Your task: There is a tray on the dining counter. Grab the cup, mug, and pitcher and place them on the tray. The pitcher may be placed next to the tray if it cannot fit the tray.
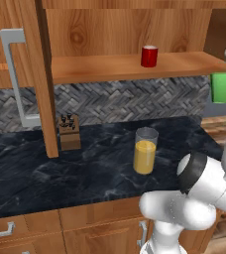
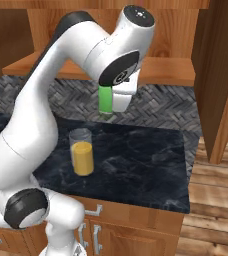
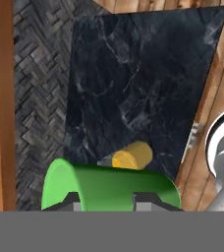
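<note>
Your two-finger gripper (image 3: 104,199) is clamped narrowly on the small bright green tapered cup (image 3: 109,189), held up in the air well above the black marbled stone counter (image 1: 85,163). The tall clear glass pitcher of orange liquid (image 1: 145,150) stands upright below the hand, and the small red mug (image 1: 149,56) sits on the wooden shelf (image 1: 110,67). You cannot yet tell which way the tray lies from the hand

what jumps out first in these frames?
The gripper is shut on the bright green cup, lifted in the air above the black marbled counter. Below stands the pitcher of orange-yellow liquid; the red mug sits up on the wooden shelf.
</note>
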